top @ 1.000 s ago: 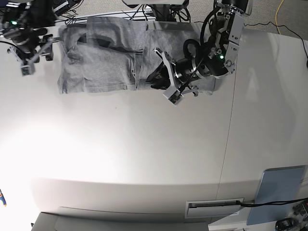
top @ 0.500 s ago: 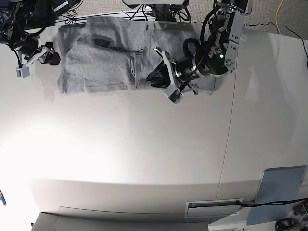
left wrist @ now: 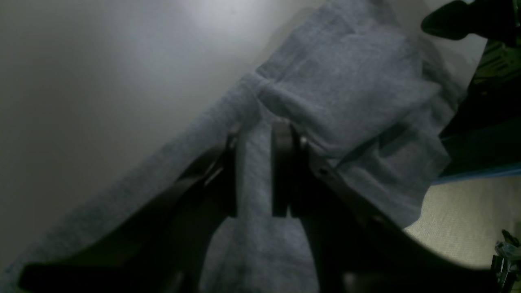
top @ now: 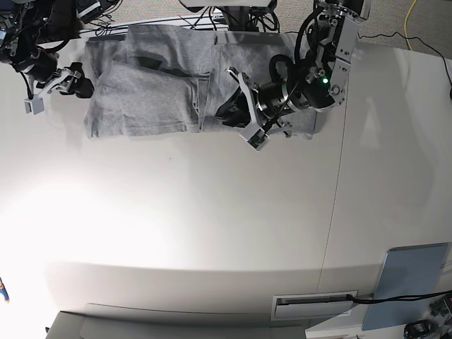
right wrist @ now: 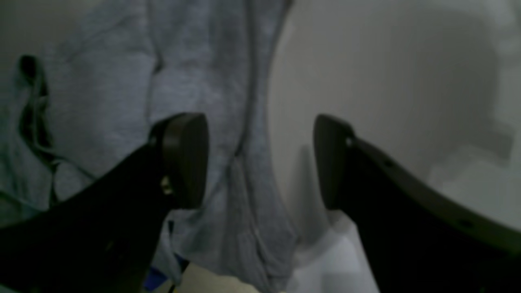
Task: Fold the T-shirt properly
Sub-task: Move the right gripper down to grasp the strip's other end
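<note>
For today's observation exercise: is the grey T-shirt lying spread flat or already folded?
Partly folded: the T-shirt forms a narrow band with overlapping layers, and the left gripper hovers above it, empty.

Both wrist views are dim and blurred. The T-shirt lies just below the base view's top edge, and the left gripper hides part of it.

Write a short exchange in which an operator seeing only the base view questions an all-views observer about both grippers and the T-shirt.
Operator: Is the left gripper gripping cloth? The base view hides its fingertips.
Observer: No. The left wrist view shows a band of the T-shirt lying below its narrow, empty jaws.
Operator: And the right gripper?
Observer: The right wrist view shows it wide open with nothing between the jaws, above the T-shirt's edge and the bare table.
</note>
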You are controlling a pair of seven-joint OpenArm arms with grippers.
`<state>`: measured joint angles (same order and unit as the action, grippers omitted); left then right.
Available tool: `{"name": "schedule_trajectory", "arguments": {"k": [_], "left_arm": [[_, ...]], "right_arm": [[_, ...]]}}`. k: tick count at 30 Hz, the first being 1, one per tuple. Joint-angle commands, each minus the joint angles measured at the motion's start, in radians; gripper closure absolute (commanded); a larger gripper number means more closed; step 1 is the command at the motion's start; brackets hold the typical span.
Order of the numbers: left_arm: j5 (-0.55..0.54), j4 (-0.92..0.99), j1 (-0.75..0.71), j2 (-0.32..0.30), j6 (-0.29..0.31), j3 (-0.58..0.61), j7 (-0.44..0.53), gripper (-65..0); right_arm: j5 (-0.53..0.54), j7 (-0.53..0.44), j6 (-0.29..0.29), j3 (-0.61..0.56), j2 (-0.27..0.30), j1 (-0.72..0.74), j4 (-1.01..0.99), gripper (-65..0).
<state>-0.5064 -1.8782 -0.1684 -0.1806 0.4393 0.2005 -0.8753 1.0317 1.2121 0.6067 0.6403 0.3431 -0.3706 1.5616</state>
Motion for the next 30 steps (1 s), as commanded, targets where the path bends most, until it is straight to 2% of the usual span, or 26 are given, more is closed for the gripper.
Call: {"name": "schedule_trajectory", "arguments": {"k": [1, 6, 10, 11, 14, 17, 24, 26, 30], "left_arm": [[-0.018, -0.018, 0.01, 0.0, 0.007, -0.002, 0.019, -13.2], [-0.018, -0.018, 0.011, 0.0, 0.007, -0.002, 0.02, -13.2], [-0.012, -0.018, 0.01, 0.0, 0.007, -0.002, 0.019, -13.2], [0.0, -0.018, 0.01, 0.0, 0.007, -0.002, 0.019, -13.2], [0.043, -0.018, 0.01, 0.0, 0.007, -0.002, 0.019, -13.2], [0.046, -0.018, 0.01, 0.0, 0.007, -0.002, 0.019, -13.2], [0.046, -0.018, 0.01, 0.0, 0.007, -0.002, 0.019, -13.2], [0.046, -0.018, 0.01, 0.0, 0.007, -0.002, 0.019, -13.2], [0.046, -0.018, 0.01, 0.0, 0.007, -0.002, 0.018, -13.2]], "right_arm": [[0.033, -0.015, 0.007, 0.008, 0.017, 0.002, 0.015, -39.4], [0.037, 0.004, -0.003, -0.023, 0.016, 0.002, 0.014, -39.4], [0.036, 0.01, -0.005, -0.105, 0.017, 0.003, 0.014, -39.4], [0.03, 0.01, -0.011, -0.127, 0.016, 0.005, 0.014, -39.4], [-0.032, 0.0, -0.082, -0.177, 0.016, 0.005, 0.014, -39.4], [-0.045, 0.0, -0.092, -0.208, 0.014, 0.005, 0.014, -39.4], [-0.045, -0.008, -0.091, -0.216, -0.051, 0.005, 0.014, -39.0], [-0.045, -0.012, -0.09, -0.216, -0.065, 0.005, 0.014, -34.9], [-0.046, -0.018, -0.09, -0.216, -0.072, 0.005, 0.014, -16.2]]}}
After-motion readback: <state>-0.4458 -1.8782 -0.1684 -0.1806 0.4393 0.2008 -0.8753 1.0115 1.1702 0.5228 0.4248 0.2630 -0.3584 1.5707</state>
